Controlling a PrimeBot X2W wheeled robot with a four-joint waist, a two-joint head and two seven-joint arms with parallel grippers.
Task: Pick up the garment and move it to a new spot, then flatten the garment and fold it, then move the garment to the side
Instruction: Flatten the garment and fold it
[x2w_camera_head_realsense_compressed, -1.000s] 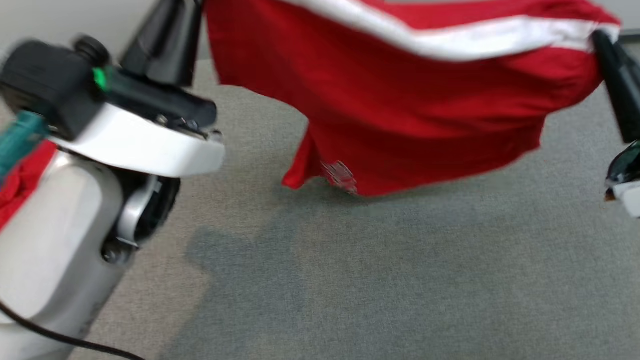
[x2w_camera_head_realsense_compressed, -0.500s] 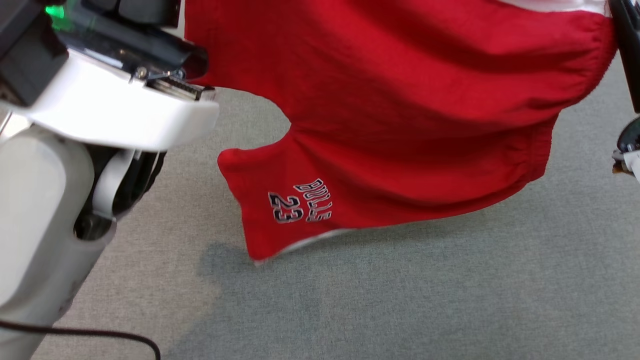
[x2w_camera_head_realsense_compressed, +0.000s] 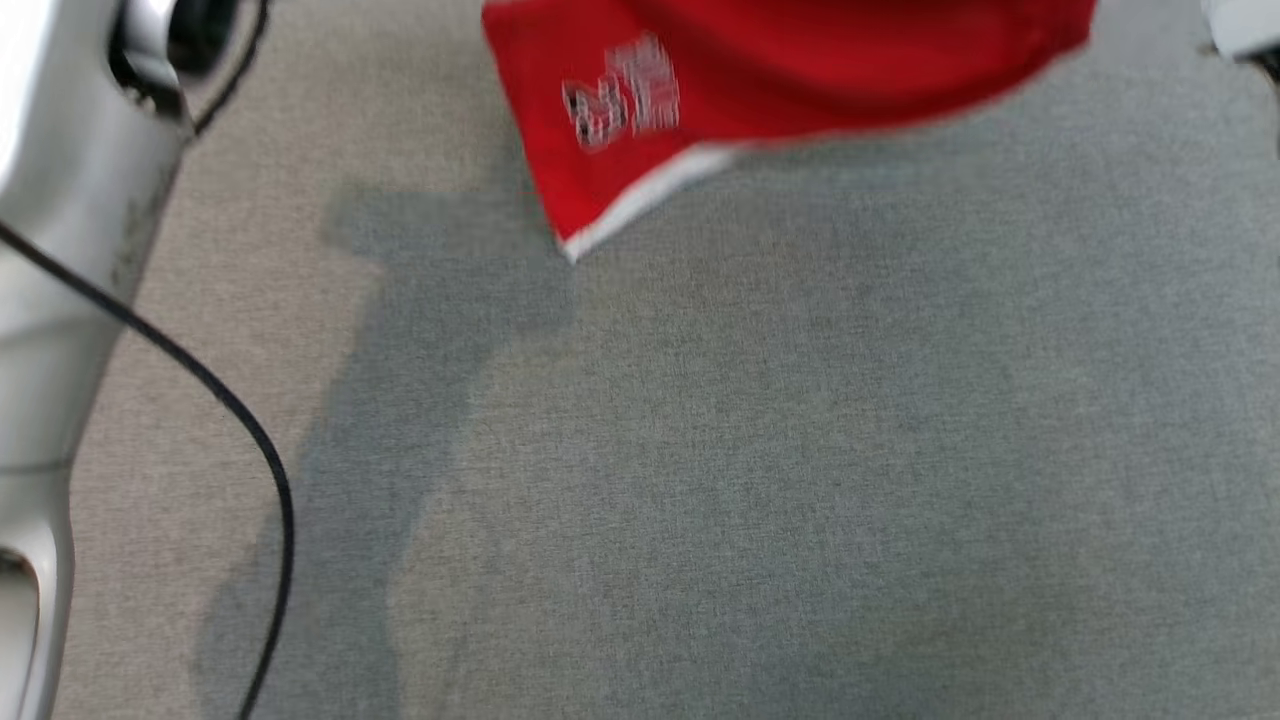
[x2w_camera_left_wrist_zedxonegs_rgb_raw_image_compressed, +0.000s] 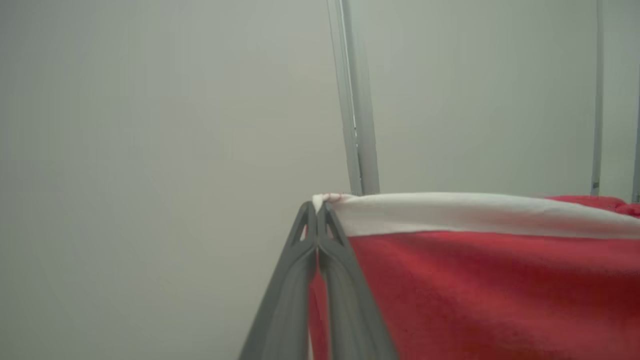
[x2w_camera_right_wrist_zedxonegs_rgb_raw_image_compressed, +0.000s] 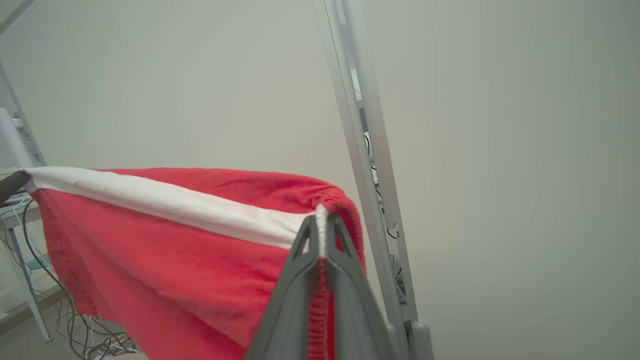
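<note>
The left tool (x2w_camera_left_wrist_zedxonegs_rgb_raw_image_compressed: 317, 207) is clenched on one end of the white band (x2w_camera_left_wrist_zedxonegs_rgb_raw_image_compressed: 450, 214) of the garment (x2w_camera_left_wrist_zedxonegs_rgb_raw_image_compressed: 475, 290), the right tool (x2w_camera_right_wrist_zedxonegs_rgb_raw_image_compressed: 320, 220) on the other end. The red garment hangs stretched between them. In the head view its lower corner, with a blurred print (x2w_camera_head_realsense_compressed: 620, 90), hangs over the grey surface (x2w_camera_head_realsense_compressed: 800, 450).

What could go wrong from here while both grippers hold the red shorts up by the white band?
1. The left gripper and right gripper each pinch only the very end of the white band; either bite might slip and drop the shorts.
2. The printed leg hangs loose above the carpet and may fold under when lowered.
3. The black cable loops near the left forearm and could snag.
</note>
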